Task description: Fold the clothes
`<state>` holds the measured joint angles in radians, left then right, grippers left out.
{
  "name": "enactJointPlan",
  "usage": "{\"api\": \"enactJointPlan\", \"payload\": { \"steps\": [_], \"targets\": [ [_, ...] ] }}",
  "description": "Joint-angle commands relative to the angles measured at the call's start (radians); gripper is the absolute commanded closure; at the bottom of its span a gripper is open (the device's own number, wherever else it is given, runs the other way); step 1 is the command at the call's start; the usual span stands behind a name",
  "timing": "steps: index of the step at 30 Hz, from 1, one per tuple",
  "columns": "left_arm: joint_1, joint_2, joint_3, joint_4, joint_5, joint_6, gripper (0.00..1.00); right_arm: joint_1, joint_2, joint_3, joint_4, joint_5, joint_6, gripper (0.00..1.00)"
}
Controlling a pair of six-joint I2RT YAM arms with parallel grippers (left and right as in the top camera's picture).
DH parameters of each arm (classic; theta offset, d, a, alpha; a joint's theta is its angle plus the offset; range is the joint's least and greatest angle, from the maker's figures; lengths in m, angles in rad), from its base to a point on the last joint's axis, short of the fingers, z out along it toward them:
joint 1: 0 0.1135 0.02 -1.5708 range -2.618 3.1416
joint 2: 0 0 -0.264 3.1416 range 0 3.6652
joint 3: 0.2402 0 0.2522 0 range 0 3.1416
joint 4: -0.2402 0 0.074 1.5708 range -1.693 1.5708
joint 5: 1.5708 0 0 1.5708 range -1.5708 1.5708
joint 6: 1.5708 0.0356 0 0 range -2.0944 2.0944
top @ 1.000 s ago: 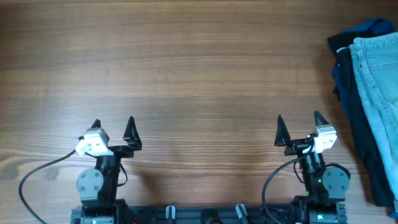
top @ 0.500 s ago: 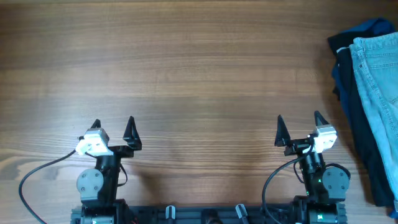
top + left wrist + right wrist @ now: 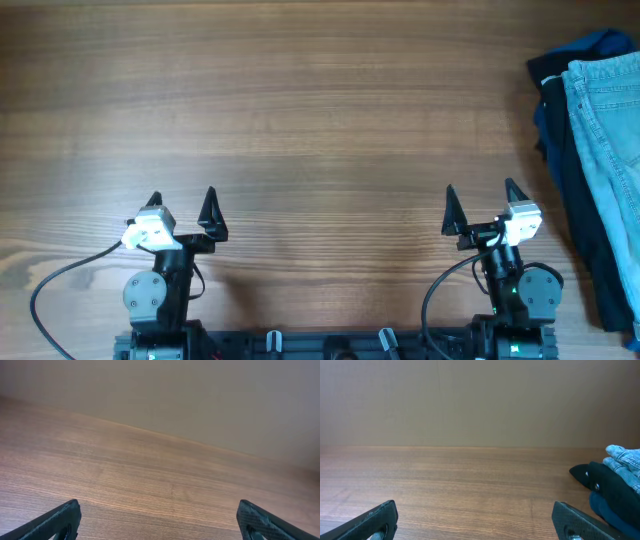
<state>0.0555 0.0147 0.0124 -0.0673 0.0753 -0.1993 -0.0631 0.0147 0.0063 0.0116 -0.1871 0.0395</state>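
Observation:
The light blue denim garment (image 3: pixel 607 140) lies at the far right edge of the table, on top of a pile; its edge shows at the right of the right wrist view (image 3: pixel 625 457). My left gripper (image 3: pixel 182 207) is open and empty near the front left, far from the denim; its fingertips frame bare wood in the left wrist view (image 3: pixel 160 520). My right gripper (image 3: pixel 480 205) is open and empty near the front right, left of the pile; it also holds nothing in the right wrist view (image 3: pixel 476 520).
Dark navy and black clothing (image 3: pixel 560 170) lies under the denim, with a blue piece (image 3: pixel 600 45) at the back right; the dark fabric shows in the right wrist view (image 3: pixel 605 482). The wooden table (image 3: pixel 320 120) spreads between the arms and the pile. A wall stands behind.

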Motion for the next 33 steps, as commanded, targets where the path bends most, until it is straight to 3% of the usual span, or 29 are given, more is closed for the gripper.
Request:
{"api": "enactJointPlan", "payload": {
  "steps": [1, 33],
  "targets": [
    [0.009, -0.005, -0.006, -0.004, -0.010, 0.012, 0.00, 0.004, -0.001, -0.001, 0.003, -0.012, -0.011, 0.00],
    [0.009, -0.005, -0.007, -0.004, -0.010, 0.012, 0.00, 0.004, -0.001, -0.001, 0.004, 0.002, -0.015, 0.00]
  ]
}}
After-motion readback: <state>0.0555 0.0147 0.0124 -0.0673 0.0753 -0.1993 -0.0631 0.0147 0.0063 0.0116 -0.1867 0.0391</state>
